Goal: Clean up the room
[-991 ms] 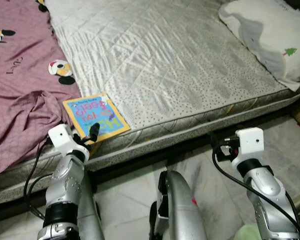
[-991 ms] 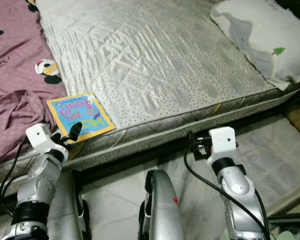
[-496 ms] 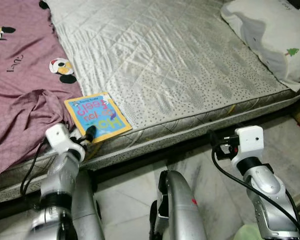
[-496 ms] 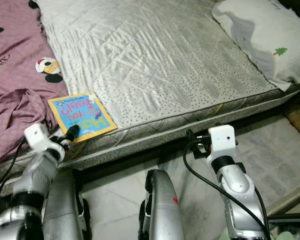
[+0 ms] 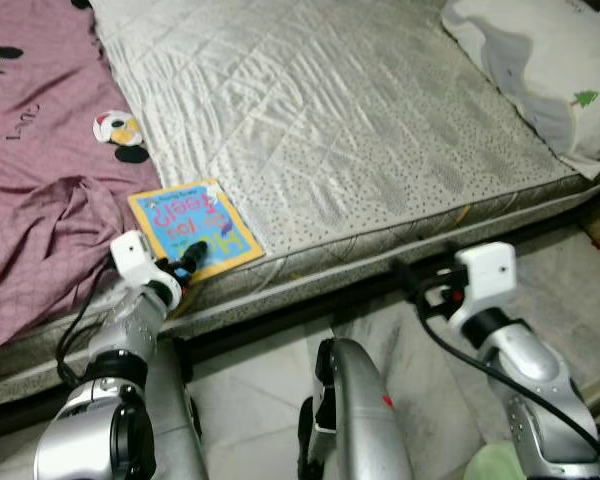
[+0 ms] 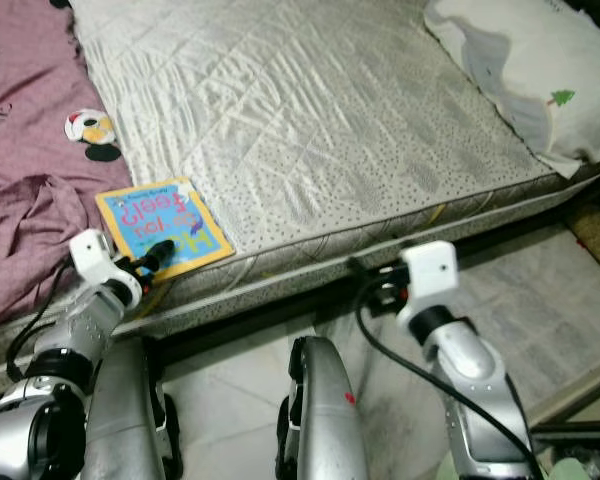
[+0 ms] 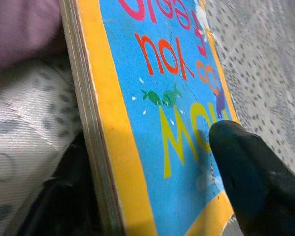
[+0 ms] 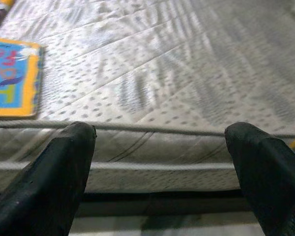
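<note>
One bare quilted mattress (image 5: 350, 130) filled the scene, with a maroon blanket (image 5: 40, 190) at left, a pillow (image 5: 540, 70) far right and tiled floor (image 5: 270, 390) near. A picture book (image 5: 193, 229) lay at the near-left edge. The left gripper (image 5: 192, 260) was open around its near edge, one finger (image 7: 246, 182) on the cover. The right gripper (image 8: 162, 162) hung spread wide before the mattress side, holding nothing.

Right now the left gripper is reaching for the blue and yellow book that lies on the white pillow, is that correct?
Not quite: the left gripper is at the book, but the book lies on the mattress near its edge, beside the pink blanket, as the left eye view shows. The pillow is far off.
</note>
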Controlling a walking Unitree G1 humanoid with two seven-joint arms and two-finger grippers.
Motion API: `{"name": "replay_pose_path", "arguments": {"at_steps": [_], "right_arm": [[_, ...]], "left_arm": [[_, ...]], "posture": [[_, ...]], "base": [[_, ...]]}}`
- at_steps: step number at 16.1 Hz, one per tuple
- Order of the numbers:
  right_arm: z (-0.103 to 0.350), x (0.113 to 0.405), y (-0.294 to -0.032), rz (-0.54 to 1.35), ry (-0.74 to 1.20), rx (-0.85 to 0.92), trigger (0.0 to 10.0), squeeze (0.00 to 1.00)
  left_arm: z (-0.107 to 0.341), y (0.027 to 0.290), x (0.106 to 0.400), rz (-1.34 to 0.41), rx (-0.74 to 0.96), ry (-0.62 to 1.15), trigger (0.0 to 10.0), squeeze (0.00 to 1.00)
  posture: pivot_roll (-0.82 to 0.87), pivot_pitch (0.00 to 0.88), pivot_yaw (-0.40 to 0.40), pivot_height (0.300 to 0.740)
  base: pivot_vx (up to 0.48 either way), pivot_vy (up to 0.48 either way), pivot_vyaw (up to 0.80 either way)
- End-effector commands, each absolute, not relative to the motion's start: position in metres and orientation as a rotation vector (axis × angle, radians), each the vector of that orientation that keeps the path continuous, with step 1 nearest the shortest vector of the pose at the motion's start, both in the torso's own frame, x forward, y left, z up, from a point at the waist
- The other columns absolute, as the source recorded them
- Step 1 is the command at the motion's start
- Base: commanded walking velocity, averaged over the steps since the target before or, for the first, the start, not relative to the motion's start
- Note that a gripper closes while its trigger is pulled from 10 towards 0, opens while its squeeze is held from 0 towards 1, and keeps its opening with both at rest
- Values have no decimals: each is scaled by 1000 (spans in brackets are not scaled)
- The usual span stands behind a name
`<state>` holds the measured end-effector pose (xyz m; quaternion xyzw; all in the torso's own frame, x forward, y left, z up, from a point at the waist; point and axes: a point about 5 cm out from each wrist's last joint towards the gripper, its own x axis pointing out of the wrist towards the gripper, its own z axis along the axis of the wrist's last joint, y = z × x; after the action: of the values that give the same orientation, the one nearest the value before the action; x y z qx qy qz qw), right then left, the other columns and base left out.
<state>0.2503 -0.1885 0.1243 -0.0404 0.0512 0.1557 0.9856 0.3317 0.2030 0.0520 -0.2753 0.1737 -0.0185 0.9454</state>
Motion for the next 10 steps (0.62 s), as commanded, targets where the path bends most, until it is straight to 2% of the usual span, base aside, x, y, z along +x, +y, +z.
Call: {"name": "replay_pose_path", "arguments": {"at_steps": [1,3,10], "right_arm": [[127,248,-188,325,103,-69,10000,0],[126,249,-185,325,106,-65,10000,0],[124,252,-181,310,102,-43,10000,0]], "left_arm": [[46,196,330,-73,-558,388,0,0],[49,194,332,-112,-566,381,0,0],[50,206,332,-82,-560,383,0,0]], "posture": [[-180,217,-166,581],[-165,208,-163,581],[-137,178,-141,581]], "base": [[0,0,0],[0,0,0],[0,0,0]]}}
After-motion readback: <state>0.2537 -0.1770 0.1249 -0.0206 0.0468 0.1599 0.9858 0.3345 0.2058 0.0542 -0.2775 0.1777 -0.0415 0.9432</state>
